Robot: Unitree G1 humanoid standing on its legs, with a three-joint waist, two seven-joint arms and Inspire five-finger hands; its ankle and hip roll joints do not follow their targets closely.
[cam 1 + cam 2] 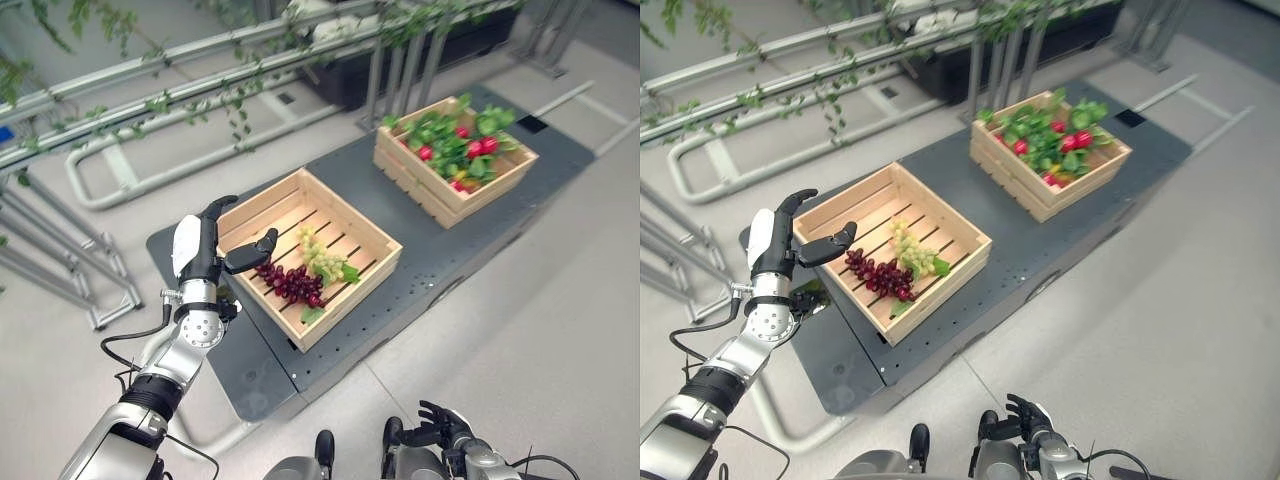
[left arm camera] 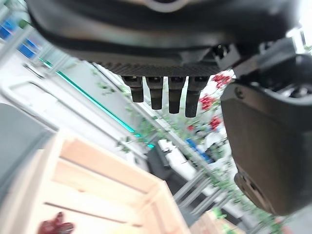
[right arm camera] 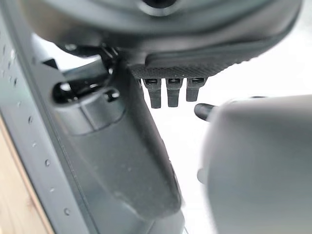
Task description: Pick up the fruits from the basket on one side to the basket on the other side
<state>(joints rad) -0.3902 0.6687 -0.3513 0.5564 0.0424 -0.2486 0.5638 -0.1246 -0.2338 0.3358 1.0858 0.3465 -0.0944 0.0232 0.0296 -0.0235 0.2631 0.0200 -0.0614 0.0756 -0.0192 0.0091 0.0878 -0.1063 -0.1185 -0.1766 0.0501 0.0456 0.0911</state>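
My left hand [image 1: 203, 262] is raised by the left corner of the near wooden crate [image 1: 372, 272], open, fingers pointing level and forward, thumb reaching over the rim, nothing in it. Its fingers [image 2: 168, 95] show straight in the left wrist view, above the crate's wall [image 2: 97, 178]. In this crate lie a purple grape bunch [image 1: 290, 283] and a green grape bunch [image 1: 321, 259] with leaves. The far crate [image 1: 420, 192] holds green leaves and red fruits [image 1: 481, 147]. My right hand [image 1: 441, 426] hangs low at the bottom edge, open and holding nothing.
Both crates stand on a dark grey platform [image 1: 440, 260] over a pale floor. Metal rails with trailing vines [image 1: 200, 60] run along the back. A metal frame [image 1: 60, 250] stands to the left of the platform.
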